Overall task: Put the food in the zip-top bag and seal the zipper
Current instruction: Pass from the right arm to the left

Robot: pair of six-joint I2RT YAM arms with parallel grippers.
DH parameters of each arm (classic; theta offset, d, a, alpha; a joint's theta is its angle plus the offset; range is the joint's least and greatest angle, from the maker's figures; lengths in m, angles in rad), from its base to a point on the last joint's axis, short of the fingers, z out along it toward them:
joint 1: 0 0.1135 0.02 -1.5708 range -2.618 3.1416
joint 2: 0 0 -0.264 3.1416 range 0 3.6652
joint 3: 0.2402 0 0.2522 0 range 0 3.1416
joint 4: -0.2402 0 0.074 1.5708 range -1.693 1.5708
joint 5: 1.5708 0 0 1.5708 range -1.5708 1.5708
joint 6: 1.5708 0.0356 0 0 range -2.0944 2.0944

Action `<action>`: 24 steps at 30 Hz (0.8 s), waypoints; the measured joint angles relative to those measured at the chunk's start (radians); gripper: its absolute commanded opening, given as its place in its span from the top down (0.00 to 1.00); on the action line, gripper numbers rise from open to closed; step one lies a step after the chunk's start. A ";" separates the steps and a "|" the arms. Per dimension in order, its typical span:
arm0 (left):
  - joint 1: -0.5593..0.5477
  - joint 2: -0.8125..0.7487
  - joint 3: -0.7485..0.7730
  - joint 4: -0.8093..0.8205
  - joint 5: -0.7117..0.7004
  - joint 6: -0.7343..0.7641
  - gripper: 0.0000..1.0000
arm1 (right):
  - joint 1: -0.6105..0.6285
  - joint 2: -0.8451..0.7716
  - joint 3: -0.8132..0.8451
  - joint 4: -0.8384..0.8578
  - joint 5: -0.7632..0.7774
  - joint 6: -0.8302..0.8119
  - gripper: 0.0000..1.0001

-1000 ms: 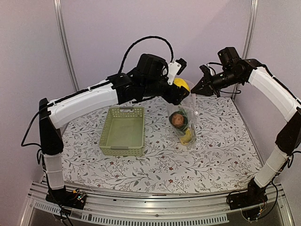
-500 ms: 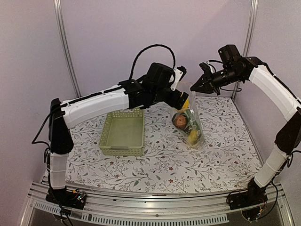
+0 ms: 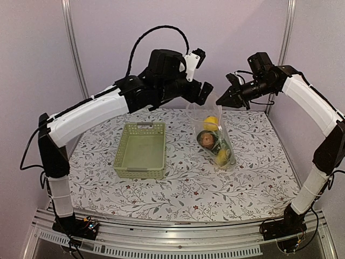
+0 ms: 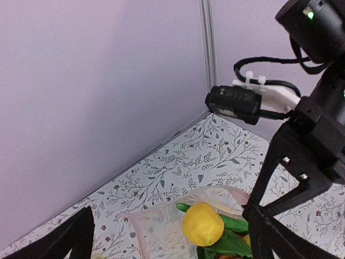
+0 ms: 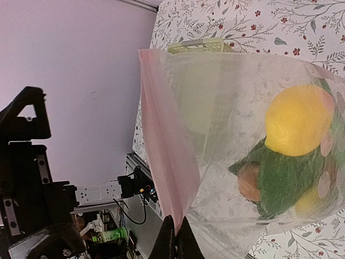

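Upper centre, my left pincer had just opened wide, dropping a lemon into the zip-top bag. My right pincer stayed clamped on its zipper; sealing remained.

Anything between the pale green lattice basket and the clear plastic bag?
Nothing; top view shows bare floral table cover between the green lattice basket and clear bag.

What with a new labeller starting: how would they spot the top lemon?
On the floral table, right of the green basket, stands a clear bag. The lemon is the yellow ball uppermost inside; the other yellow piece lies at the bottom.
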 measured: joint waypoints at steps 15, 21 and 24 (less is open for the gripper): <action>-0.028 -0.342 -0.230 -0.155 0.250 0.107 0.15 | 0.016 -0.027 -0.074 0.045 -0.008 -0.023 1.00; -0.051 -0.328 -0.229 -0.294 0.316 0.123 0.22 | 0.060 -0.045 -0.100 0.037 -0.035 -0.048 1.00; -0.073 -0.318 -0.224 -0.344 0.343 0.140 0.27 | 0.079 -0.045 -0.088 -0.004 -0.043 -0.082 1.00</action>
